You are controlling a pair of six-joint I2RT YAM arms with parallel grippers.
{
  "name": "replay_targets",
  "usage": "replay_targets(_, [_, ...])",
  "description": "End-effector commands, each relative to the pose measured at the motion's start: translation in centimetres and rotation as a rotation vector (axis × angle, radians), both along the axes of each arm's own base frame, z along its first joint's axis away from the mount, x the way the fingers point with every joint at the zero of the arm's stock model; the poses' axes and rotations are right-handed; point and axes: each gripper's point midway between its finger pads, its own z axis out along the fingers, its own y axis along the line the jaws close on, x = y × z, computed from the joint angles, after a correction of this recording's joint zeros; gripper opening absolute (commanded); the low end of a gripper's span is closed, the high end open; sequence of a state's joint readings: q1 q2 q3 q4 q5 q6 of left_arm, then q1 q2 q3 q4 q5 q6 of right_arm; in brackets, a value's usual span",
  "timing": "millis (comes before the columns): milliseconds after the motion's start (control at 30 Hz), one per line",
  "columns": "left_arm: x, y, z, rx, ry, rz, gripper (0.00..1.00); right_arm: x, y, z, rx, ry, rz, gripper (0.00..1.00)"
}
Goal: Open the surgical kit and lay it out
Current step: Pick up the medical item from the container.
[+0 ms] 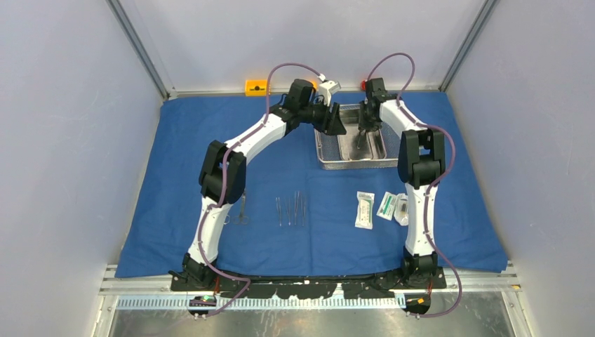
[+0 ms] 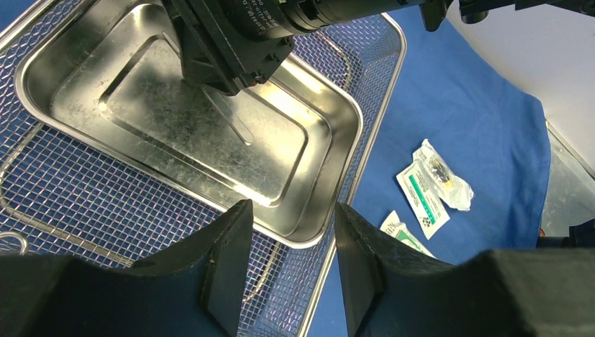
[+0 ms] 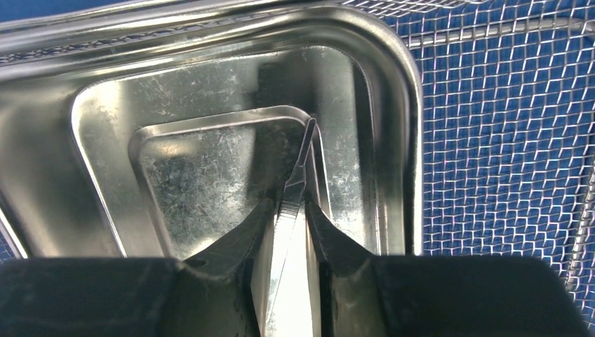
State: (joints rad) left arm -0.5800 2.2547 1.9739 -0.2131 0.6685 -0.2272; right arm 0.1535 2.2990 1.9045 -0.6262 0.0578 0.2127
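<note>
The blue cloth (image 1: 175,175) lies spread flat. At its back stands the wire-mesh basket (image 1: 323,151) with the steel tray (image 1: 351,144) inside it. My right gripper (image 3: 289,203) is down in the tray (image 3: 210,161), part open around a slim metal scalpel handle whose tip rests on the tray floor. My left gripper (image 2: 293,217) hangs open over the basket's (image 2: 70,196) near corner with nothing between its fingers. Several slim instruments (image 1: 291,209) and scissors (image 1: 242,209) lie in a row on the cloth. White packets (image 1: 364,209) lie to their right.
An orange block (image 1: 256,87) sits at the back edge beyond the cloth, and a small red block (image 1: 364,84) behind the right wrist. Grey walls close in both sides. A metal rail (image 1: 309,284) runs along the near edge by the arm bases.
</note>
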Motion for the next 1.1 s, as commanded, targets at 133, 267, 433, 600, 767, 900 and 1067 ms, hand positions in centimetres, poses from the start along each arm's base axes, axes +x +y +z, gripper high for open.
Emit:
replay_targets(133, [-0.3, 0.1, 4.4, -0.061, -0.091, -0.024, 0.48, 0.7, 0.0, 1.5, 0.019, -0.025, -0.001, 0.19])
replay_targets(267, [-0.3, 0.1, 4.3, -0.054, -0.093, -0.027, 0.48, 1.6, 0.3, 1.2, 0.031, -0.024, 0.001, 0.12])
replay_targets(433, [-0.1, -0.1, 4.3, -0.052, -0.094, -0.031, 0.48, 2.8, 0.8, 0.9, 0.042, -0.028, 0.007, 0.08])
replay_targets(600, [0.0, -0.2, 4.2, -0.051, -0.091, -0.033, 0.48, 3.5, 1.0, 0.7, 0.045, -0.027, 0.012, 0.05])
replay_targets(767, [-0.1, -0.2, 3.9, -0.048, -0.083, -0.033, 0.48, 3.8, 1.0, 1.6, 0.043, -0.055, 0.021, 0.08])
replay_targets(900, [-0.1, -0.2, 4.1, -0.050, -0.086, -0.034, 0.48, 4.4, 1.1, 3.8, 0.051, -0.110, 0.021, 0.20])
replay_targets(1067, [-0.1, -0.2, 4.1, -0.052, -0.083, -0.031, 0.48, 4.9, 0.8, 5.2, 0.029, -0.146, 0.032, 0.27])
